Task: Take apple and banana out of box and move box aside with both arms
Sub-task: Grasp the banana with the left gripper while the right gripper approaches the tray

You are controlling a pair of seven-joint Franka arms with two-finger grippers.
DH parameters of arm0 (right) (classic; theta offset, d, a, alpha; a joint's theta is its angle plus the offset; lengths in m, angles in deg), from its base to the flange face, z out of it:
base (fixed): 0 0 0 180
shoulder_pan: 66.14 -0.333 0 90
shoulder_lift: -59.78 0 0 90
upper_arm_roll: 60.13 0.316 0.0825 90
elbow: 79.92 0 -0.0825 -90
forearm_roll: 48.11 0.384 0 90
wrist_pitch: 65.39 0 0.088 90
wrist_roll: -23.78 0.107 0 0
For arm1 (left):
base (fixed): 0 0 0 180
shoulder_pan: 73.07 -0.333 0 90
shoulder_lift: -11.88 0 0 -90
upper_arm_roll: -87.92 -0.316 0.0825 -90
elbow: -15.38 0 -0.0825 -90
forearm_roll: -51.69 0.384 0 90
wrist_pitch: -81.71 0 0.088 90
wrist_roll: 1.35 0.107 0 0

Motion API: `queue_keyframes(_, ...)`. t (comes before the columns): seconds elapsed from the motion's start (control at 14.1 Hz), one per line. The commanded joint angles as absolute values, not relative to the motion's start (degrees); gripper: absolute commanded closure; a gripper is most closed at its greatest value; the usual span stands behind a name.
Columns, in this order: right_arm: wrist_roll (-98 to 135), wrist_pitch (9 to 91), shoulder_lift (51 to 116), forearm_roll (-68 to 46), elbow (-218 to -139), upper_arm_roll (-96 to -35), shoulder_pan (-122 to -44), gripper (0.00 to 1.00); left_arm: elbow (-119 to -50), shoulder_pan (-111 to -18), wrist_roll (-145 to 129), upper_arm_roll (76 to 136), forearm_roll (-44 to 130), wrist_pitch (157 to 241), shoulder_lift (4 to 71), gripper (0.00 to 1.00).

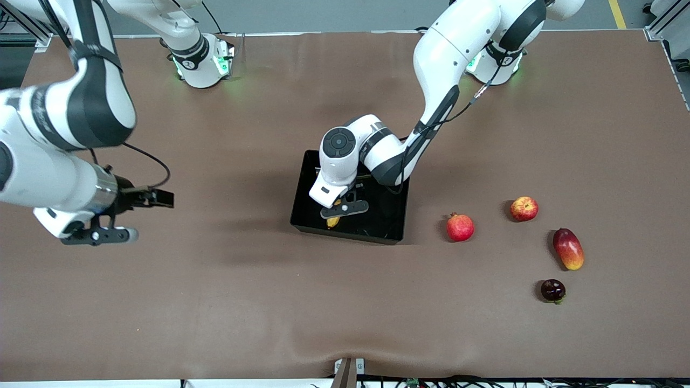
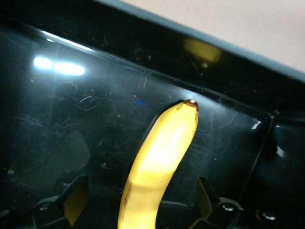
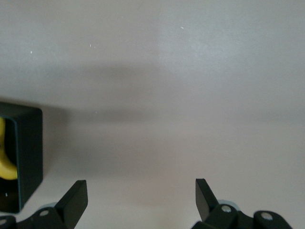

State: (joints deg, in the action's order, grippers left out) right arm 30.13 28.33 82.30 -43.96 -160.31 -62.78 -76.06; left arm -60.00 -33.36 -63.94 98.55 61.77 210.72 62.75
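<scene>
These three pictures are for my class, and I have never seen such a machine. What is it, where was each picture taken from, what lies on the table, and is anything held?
Two white robot arms work at a brown table. Each ends in a two-fingered pincer. The wide picture looks down from a high camera facing the arms. The other two come from small cameras on the arms' wrists.

The left pincer is down inside the black box, over a yellow banana. Its fingers stand apart on either side of the banana, not squeezing it, so nothing is held. The right pincer is moving, open, over bare table.

Toward the left arm's end lie a pomegranate, an apple, a mango and a small dark fruit.
</scene>
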Motion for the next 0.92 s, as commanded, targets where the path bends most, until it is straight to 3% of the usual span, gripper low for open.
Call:
queue_keyframes(0.0,32.13,31.19,82.63,-41.17,-164.18,-63.21,-77.12,0.0,-58.53,-31.85,-66.74,97.94,62.94,211.86,64.79,0.0)
queue_keyframes(0.14,32.22,38.99,82.02,-39.41,-169.98,-63.21,-78.09,0.0,-58.53,-31.59,-66.74,97.94,62.94,213.97,65.75,0.03)
queue_keyframes(0.21,33.0,41.02,81.84,-39.4,-171.66,-63.21,-78.44,0.0,-58.53,-31.07,-66.66,97.94,63.02,214.5,66.02,0.19)
queue_keyframes(0.43,33.98,45.5,80.36,-39.23,-177.27,-63.21,-78.71,0.0,-58.53,-30.97,-66.22,97.77,63.2,214.6,66.29,0.92)
queue_keyframes(0.5,33.98,49.62,78.69,-39.14,-180.96,-63.21,-78.88,0.0,-58.45,-30.97,-66.3,97.77,63.2,214.6,65.94,1.0)
queue_keyframes(0.85,36.95,63.51,75.17,-37.48,-193.19,-63.21,-83.35,0.0,-58.45,-31.41,-66.22,97.59,63.29,213.81,63.04,1.0)
